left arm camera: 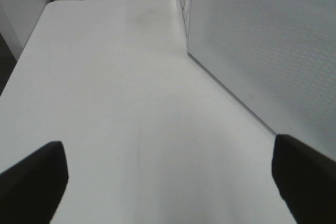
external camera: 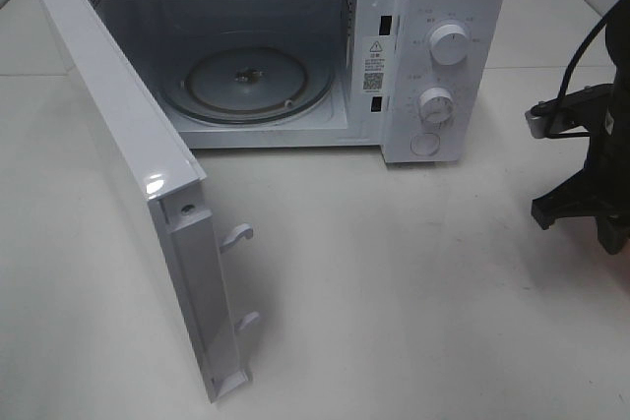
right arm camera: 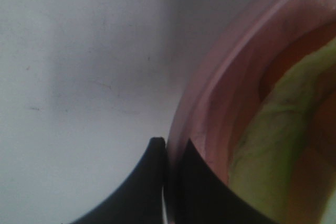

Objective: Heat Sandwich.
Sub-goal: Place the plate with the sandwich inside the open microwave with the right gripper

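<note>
The sandwich shows only in the right wrist view, as a yellow-green and orange-pink edge lying on a round pink plate. My right gripper is shut at the plate's rim, with its two black fingers pressed together there. Only part of the right arm appears at the right edge of the exterior view, where a sliver of the plate shows under the gripper and the sandwich is out of frame. My left gripper hangs open over bare table, its fingertips spread wide and nothing between them.
A white microwave stands at the back with its door swung wide open to the left and a bare glass turntable inside. The door's outer face is close beside the left gripper. White table stretches in front.
</note>
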Motion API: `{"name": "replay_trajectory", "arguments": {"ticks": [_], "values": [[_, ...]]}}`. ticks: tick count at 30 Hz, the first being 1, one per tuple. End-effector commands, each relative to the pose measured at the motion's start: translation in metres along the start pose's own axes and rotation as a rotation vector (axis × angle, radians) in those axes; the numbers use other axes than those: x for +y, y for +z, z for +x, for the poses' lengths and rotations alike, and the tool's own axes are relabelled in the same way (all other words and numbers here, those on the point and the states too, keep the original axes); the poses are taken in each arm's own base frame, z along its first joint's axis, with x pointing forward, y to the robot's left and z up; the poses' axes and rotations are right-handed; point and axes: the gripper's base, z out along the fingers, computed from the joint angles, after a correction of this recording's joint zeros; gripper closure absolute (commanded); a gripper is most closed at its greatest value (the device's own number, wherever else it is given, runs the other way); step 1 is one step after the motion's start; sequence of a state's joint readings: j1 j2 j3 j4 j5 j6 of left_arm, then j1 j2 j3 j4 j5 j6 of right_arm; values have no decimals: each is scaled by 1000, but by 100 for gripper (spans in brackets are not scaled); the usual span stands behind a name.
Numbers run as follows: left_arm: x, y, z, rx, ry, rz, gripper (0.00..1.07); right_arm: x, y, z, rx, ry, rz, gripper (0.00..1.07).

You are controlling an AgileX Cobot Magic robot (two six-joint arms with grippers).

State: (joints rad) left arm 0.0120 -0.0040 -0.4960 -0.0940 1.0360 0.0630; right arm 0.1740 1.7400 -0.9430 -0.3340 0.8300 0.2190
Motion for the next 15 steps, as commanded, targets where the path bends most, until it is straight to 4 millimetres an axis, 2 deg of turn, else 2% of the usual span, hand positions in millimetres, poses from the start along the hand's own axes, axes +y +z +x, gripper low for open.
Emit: {"name": "replay_trajectory", "arguments": {"ticks": [1,10,15], "values": [[0,-3,2,-31,1,5,3,0,-10,5,8,-12,33,107],[0,-3,2,-31,1,5,3,11,-26,12,-2,-54,47,107],[0,-3,2,-31,1,5,3,24,-33,16,-1,-103,56,107]]}}
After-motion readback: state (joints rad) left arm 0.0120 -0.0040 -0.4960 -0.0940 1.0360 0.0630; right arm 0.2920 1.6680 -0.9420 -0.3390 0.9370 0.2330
